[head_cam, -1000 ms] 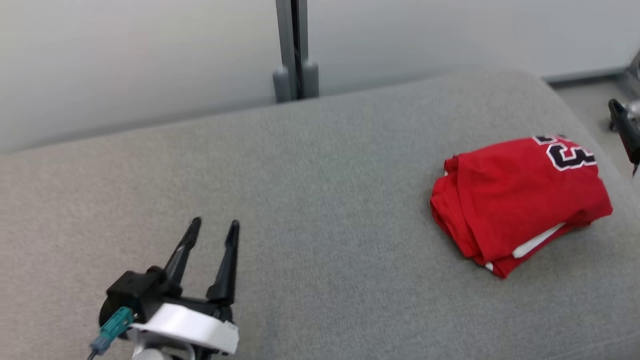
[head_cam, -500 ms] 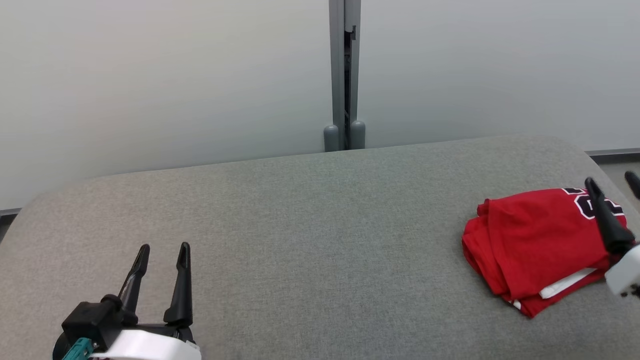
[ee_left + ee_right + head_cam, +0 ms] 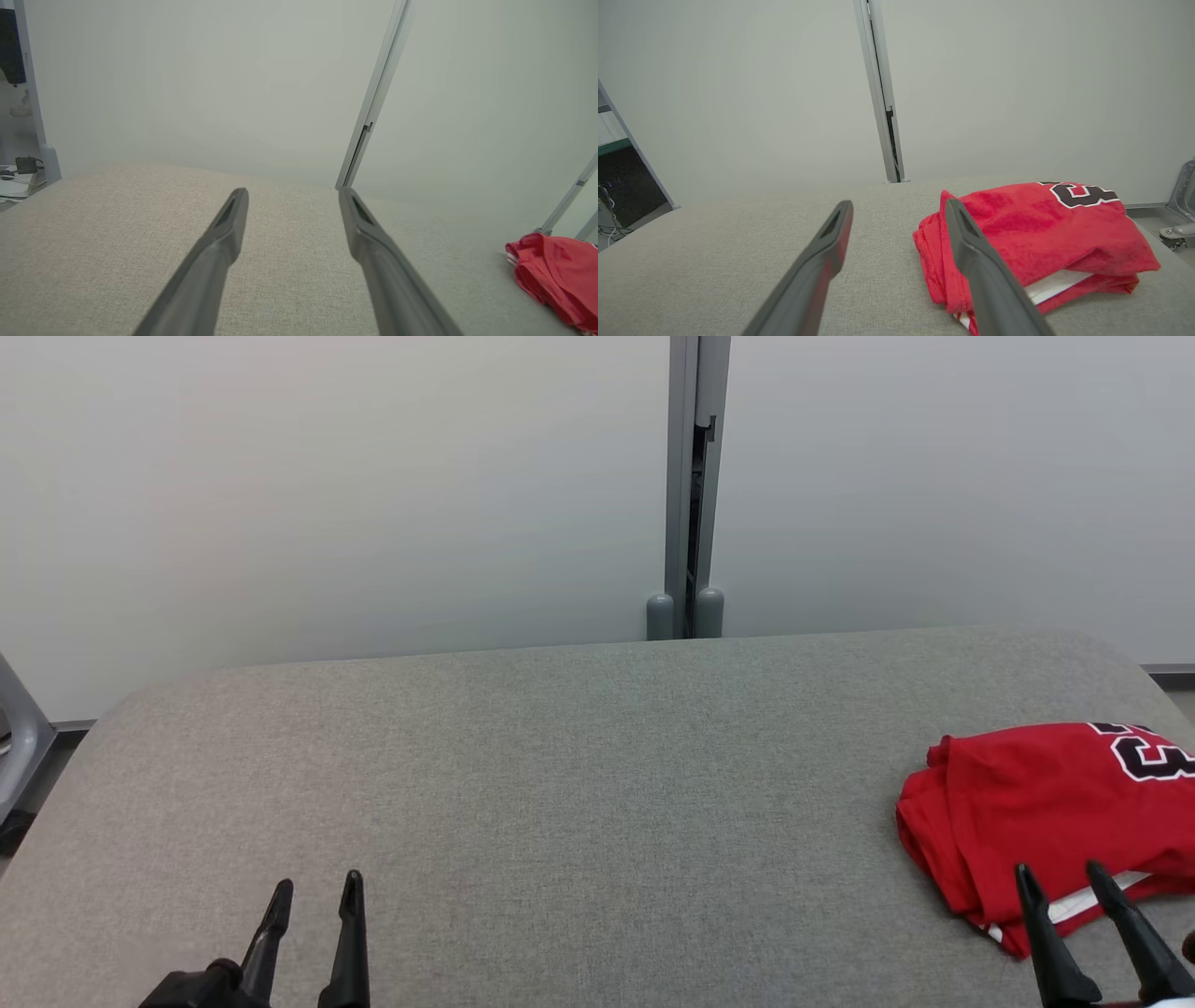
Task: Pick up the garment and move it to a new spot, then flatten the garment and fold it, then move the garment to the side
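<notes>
Pale partition wall [image 3: 327, 495], joined at a grey upright post [image 3: 689, 485], stood behind the scene. Before it lay a broad worktop [image 3: 579, 756] covered in grey woven fabric, with rounded far corners. The garment [image 3: 1046, 803], red with white trim and a dark numeral outlined in white, lay folded into a compact bundle at the right end of the worktop, close to its right edge, the numeral uppermost at the far side. The right gripper [image 3: 1060, 870] was at the near edge of the garment, jaws spread wide and holding nothing; in the right wrist view one finger crossed the red cloth and the other the bare worktop, and contact could not be told. The left gripper [image 3: 316, 885] was over the bare left part of the worktop, well apart from the garment, jaws likewise wide and empty.
</notes>
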Motion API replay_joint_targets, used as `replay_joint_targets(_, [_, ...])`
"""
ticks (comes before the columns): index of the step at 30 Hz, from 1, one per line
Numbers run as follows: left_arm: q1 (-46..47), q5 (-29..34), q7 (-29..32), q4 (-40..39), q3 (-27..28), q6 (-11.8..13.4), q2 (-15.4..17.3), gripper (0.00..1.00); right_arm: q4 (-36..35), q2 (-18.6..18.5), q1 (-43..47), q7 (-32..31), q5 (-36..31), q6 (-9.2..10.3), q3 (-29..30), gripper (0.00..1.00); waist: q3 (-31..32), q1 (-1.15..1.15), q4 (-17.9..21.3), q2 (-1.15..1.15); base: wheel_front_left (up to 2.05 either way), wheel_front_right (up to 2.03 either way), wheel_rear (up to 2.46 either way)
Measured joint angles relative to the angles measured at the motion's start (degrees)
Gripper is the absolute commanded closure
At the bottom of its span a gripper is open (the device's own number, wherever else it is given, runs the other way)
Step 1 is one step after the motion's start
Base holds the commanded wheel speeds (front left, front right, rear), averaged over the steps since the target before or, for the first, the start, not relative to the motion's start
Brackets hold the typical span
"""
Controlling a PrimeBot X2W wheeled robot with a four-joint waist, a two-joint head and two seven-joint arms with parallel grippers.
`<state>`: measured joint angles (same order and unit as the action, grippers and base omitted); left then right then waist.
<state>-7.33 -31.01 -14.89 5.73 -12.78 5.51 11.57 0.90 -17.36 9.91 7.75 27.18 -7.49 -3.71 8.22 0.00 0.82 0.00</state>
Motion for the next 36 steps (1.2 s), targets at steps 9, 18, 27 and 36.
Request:
replay_joint_targets(9, [-0.7,3.2,-0.1,0.4,0.4,-2.4,-1.1,0.00,-3.9,3.1,2.4,-1.7,-2.0,0.00,1.7,0.00,-0.1,0.00,0.0,0.00,0.00,0.00,0.00])
replay_joint_targets(18, [-0.7,5.3,-0.1,0.7,0.6,-4.0,-2.3,0.00,-4.4,3.3,2.1,-2.9,-2.5,0.00,2.2,0.00,-0.3,0.00,-0.2,0.00,0.00,0.00,0.00])
replay_joint_targets(27, [-0.6,6.4,-0.1,1.7,0.7,-5.3,-2.9,0.00,-4.4,3.8,2.1,-3.3,-2.9,0.00,1.8,0.00,-0.5,0.00,-0.4,0.00,0.00,0.00,0.00])
replay_joint_targets(36, [-0.4,7.4,-0.1,2.1,1.0,-5.5,-3.2,0.00,-4.6,3.9,2.0,-3.7,-2.9,0.00,1.6,0.00,-0.8,0.00,-0.3,0.00,0.00,0.00,0.00])
